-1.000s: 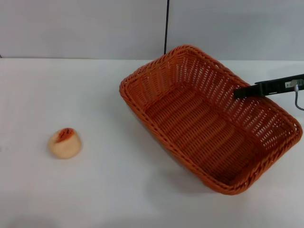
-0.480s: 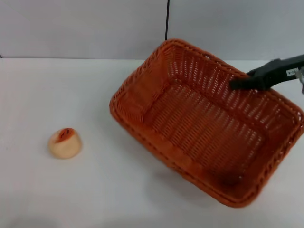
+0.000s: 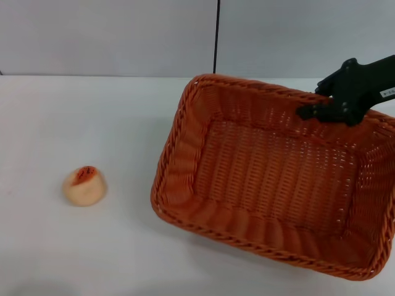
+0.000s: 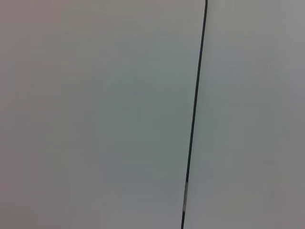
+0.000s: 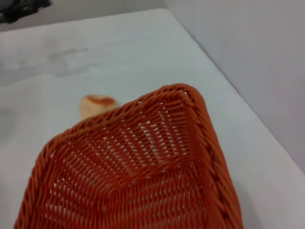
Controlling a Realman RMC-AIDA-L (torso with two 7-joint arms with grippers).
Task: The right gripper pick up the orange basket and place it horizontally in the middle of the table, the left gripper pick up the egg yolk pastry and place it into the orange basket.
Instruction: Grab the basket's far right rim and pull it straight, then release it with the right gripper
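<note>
The right tool point(image 3: 318, 110) is clamped on the far rim of the orange basket point(image 3: 271, 179), toward its right end. The basket is held raised over the right half of the white table point(image 3: 92, 123), its long side running nearly across the head view, tilted a little. The egg yolk pastry point(image 3: 84, 185) lies well apart to the left, orange-red patch up. The left tool is out of sight; its wrist camera faces only the pale wall point(image 4: 95, 114)
</note>
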